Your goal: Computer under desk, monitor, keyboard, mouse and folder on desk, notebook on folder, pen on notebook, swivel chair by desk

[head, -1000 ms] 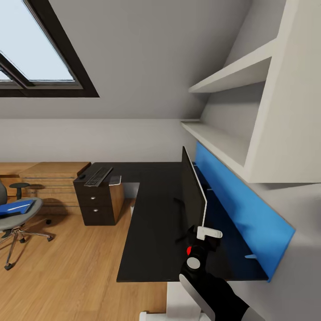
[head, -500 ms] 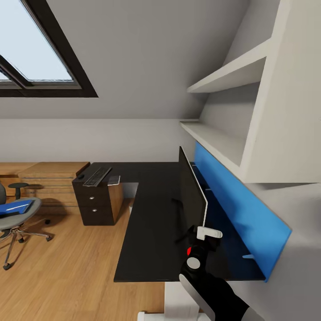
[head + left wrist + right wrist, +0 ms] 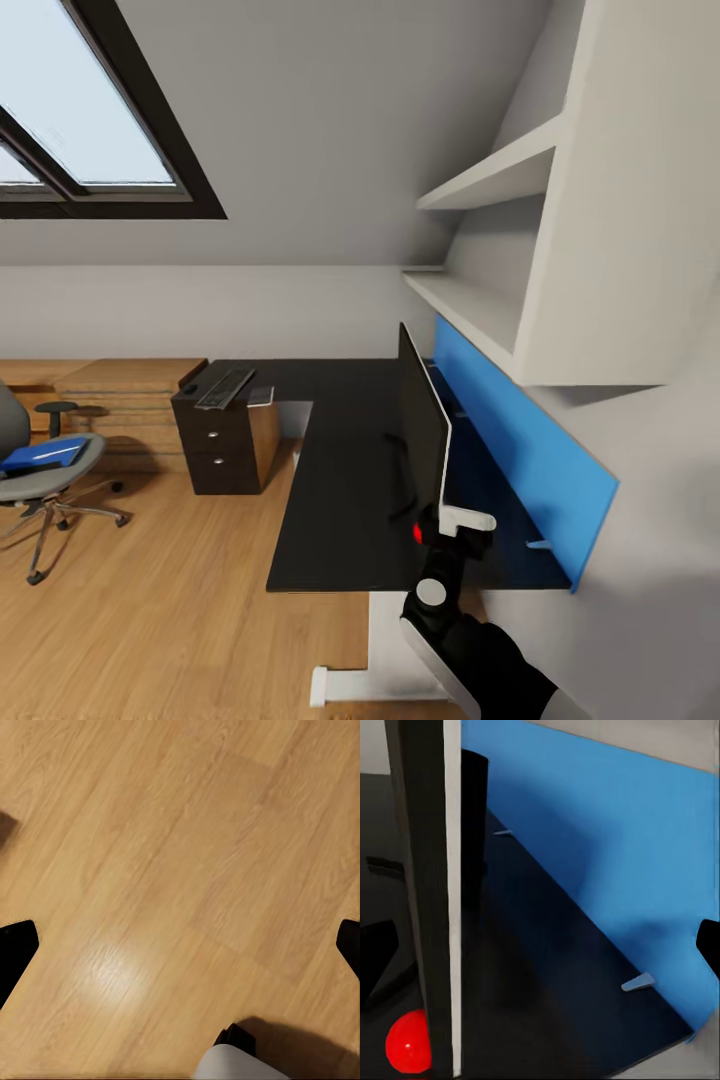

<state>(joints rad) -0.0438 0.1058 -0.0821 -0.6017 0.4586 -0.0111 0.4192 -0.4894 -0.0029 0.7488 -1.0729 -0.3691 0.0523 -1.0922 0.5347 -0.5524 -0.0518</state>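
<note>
The black L-shaped desk (image 3: pixel 340 480) runs along the right wall. On it the monitor (image 3: pixel 422 425) stands edge-on. My right gripper (image 3: pixel 455 525) is at the monitor's near lower corner. In the right wrist view the gripper (image 3: pixel 540 952) is open, and the monitor's edge (image 3: pixel 431 892) stands between its widely spread fingertips (image 3: pixel 375 964). The keyboard (image 3: pixel 225 388) lies on the desk's far wing above the drawers, with a small dark mouse (image 3: pixel 188 387) and a pale flat item (image 3: pixel 260 396) beside it. The swivel chair (image 3: pixel 35 470) stands at the left with the blue folder (image 3: pixel 45 453) on its seat. My left gripper (image 3: pixel 180 945) hangs open over the floor.
White shelves (image 3: pixel 480 310) and a blue back panel (image 3: pixel 520 440) line the wall behind the desk. Light wooden low cabinets (image 3: pixel 120 400) stand at the far left. A white desk leg (image 3: pixel 390 650) is near my arm. Open wood floor (image 3: pixel 170 600) lies left of the desk.
The whole view has shifted, so the camera moved; the desk's near edge now sits higher and more of the chair shows. The right gripper stays at the monitor's near corner.
</note>
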